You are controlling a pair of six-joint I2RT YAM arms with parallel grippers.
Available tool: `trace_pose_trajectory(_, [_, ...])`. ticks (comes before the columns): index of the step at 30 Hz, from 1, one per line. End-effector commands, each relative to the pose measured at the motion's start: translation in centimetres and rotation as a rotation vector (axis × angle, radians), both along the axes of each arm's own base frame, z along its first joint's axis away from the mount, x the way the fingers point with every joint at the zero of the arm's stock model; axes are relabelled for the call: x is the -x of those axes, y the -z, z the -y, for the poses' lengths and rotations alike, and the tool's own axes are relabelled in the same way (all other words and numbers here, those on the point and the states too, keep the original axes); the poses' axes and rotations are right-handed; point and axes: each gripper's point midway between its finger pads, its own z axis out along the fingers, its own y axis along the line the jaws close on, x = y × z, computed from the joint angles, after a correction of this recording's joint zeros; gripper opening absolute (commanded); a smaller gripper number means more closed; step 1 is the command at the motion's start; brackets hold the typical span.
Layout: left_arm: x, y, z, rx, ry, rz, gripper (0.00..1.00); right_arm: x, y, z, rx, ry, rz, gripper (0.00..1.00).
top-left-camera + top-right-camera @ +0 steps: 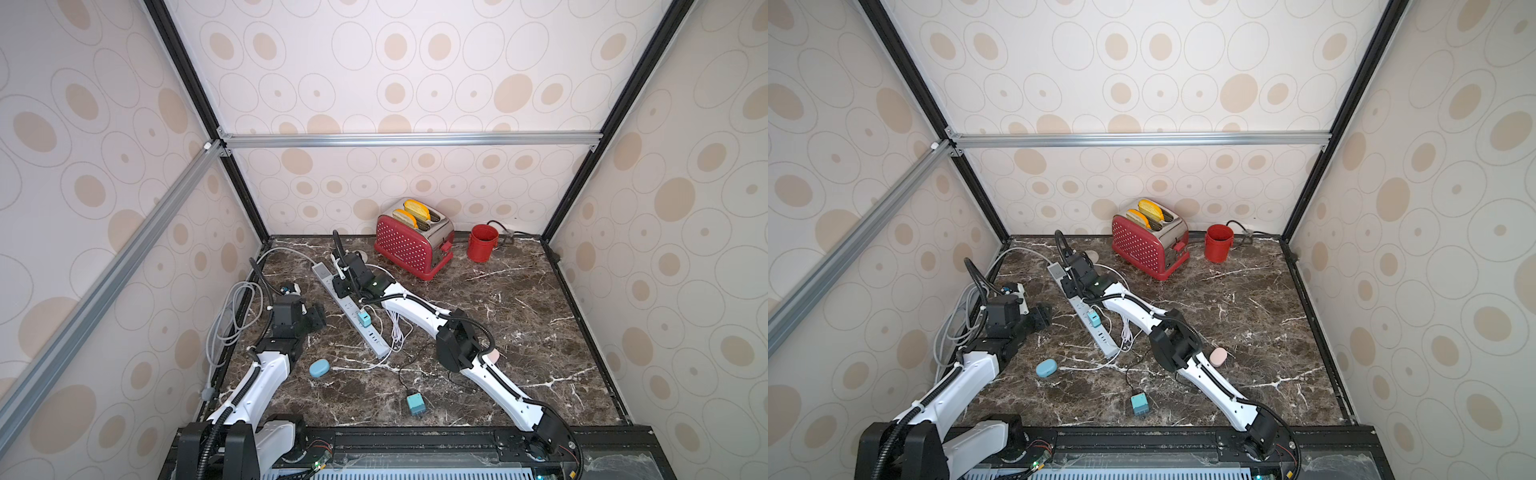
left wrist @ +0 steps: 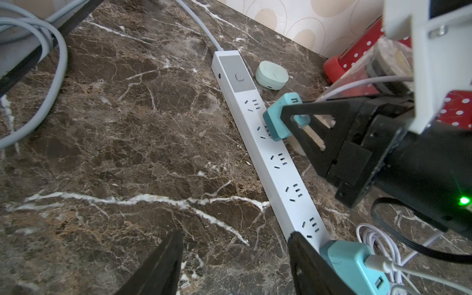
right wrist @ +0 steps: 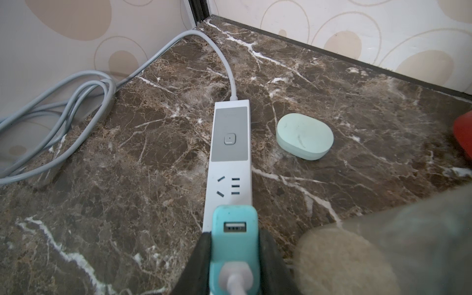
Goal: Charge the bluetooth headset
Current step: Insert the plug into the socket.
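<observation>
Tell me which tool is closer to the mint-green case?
Right. The right tool, gripping a teal charger at the power strip, is close beside the mint-green case; the left tool hangs open across the strip, farther off.

1. Soft, even light fills both top views; walls [image 1: 395, 83] glow pale, shadows are faint.
2. In the right wrist view a near foam pad [image 3: 344, 260] blurs; the strip [image 3: 229, 143] is sharp.
3. A green LED [image 2: 464, 200] flares in the left wrist view.
</observation>
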Motion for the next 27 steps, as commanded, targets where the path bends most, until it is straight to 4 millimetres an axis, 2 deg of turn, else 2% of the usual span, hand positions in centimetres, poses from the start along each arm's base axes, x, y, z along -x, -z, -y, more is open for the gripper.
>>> trace_pose_trajectory(1, [-0.9, -1.7, -0.4, 0.012, -0.029, 0.046, 0.67, 4.5, 10.7, 0.8, 0.168, -0.064, -0.220, 0.13])
trace_pose_trajectory(3, [-1.0, -1.9, -0.4, 0.012, -0.029, 0.050, 0.67, 4.9, 11.6, 0.8, 0.186, -0.073, -0.229, 0.13])
trace_pose_trajectory(8, [-1.0, -1.7, -0.4, 0.011, -0.027, 0.040, 0.67, 5.1, 11.7, 0.5, 0.203, -0.076, -0.210, 0.13])
trace_pose_trajectory(19, [-1.2, -1.6, -0.2, 0.016, -0.019, 0.034, 0.67, 7.6, 11.9, 0.8, 0.274, -0.111, -0.255, 0.13])
trace_pose_trajectory(27, [-1.2, -1.7, -0.4, 0.018, -0.031, 0.036, 0.67, 8.8, 11.9, 0.1, 0.280, -0.240, -0.253, 0.17])
